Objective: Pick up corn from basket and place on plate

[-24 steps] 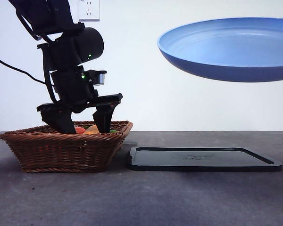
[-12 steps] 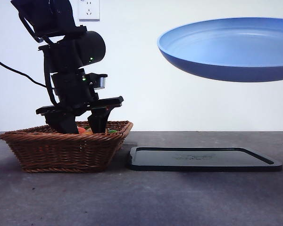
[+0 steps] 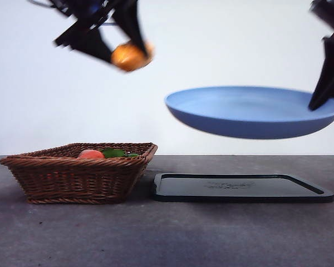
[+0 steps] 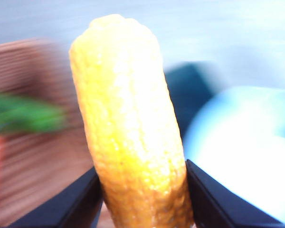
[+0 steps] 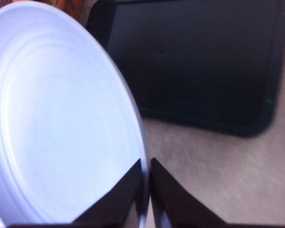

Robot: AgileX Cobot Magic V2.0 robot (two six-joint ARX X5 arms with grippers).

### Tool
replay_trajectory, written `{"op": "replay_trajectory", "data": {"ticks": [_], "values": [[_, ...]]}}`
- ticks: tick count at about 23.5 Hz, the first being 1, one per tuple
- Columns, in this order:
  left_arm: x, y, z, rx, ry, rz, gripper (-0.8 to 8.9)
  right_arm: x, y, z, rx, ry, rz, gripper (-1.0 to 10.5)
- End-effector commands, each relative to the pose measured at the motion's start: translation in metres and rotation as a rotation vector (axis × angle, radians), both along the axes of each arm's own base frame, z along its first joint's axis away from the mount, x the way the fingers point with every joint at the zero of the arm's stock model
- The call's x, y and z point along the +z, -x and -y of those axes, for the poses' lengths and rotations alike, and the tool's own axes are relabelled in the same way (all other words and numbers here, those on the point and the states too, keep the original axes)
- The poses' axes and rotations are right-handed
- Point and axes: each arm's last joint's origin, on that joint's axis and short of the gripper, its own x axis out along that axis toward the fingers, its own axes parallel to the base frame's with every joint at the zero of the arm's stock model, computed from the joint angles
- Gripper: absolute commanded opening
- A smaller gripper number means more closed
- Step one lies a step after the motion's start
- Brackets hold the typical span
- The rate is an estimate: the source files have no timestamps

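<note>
My left gripper [image 3: 122, 47] is high above the wicker basket [image 3: 78, 175], shut on the orange-yellow corn [image 3: 131, 55]. In the left wrist view the corn [image 4: 130, 128] stands long and bumpy between the two black jaws. My right gripper [image 3: 323, 94] holds the light-blue plate [image 3: 250, 111] by its right rim, in the air above the black tray. In the right wrist view the plate [image 5: 61, 123] fills the left side, its rim pinched between the jaws [image 5: 146, 190]. The plate hangs lower than the corn and to its right.
A flat black rectangular tray [image 3: 242, 188] lies on the dark table right of the basket. A round red-orange fruit [image 3: 91, 154] and a green vegetable [image 3: 114, 152] remain in the basket. A white wall stands behind.
The left gripper has risen out of the basket with the corn, up toward the top of the view. The plate has come down and shifted left, with the right gripper showing at its rim.
</note>
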Motion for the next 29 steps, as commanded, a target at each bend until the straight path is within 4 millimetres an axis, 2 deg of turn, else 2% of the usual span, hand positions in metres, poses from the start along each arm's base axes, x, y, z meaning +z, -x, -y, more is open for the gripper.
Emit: {"op": "replay_trajectory", "data": {"ticks": [1, 4, 6, 10, 13, 15, 19, 22, 29], "values": [[-0.003, 0.006, 0.022, -0.079, 0.009, -0.012, 2.04, -0.006, -0.012, -0.008, -0.001, -0.053, -0.043, 0.0], [-0.019, 0.018, 0.056, -0.208, -0.036, -0.018, 2.04, -0.013, -0.018, -0.012, 0.004, -0.054, -0.063, 0.0], [-0.034, 0.020, 0.072, -0.259, -0.066, -0.030, 2.04, -0.013, -0.019, -0.012, 0.006, -0.055, -0.059, 0.0], [-0.066, 0.018, 0.093, -0.316, -0.133, -0.090, 2.07, -0.013, -0.019, -0.013, 0.004, -0.061, -0.066, 0.0], [-0.078, 0.018, 0.100, -0.337, -0.160, -0.111, 2.48, -0.013, -0.018, -0.013, 0.004, -0.060, -0.072, 0.0], [-0.080, 0.018, 0.100, -0.346, -0.172, -0.115, 2.91, -0.013, -0.018, -0.013, 0.005, -0.065, -0.075, 0.0], [-0.079, 0.021, 0.100, -0.352, -0.174, -0.114, 3.10, -0.013, -0.018, -0.013, 0.003, -0.064, -0.075, 0.0], [-0.071, 0.022, 0.098, -0.351, -0.159, -0.094, 3.51, -0.013, -0.018, -0.013, 0.003, -0.064, -0.076, 0.0], [-0.049, 0.029, 0.089, -0.345, -0.121, -0.043, 3.54, -0.015, -0.019, -0.013, -0.003, -0.058, -0.083, 0.0]]}}
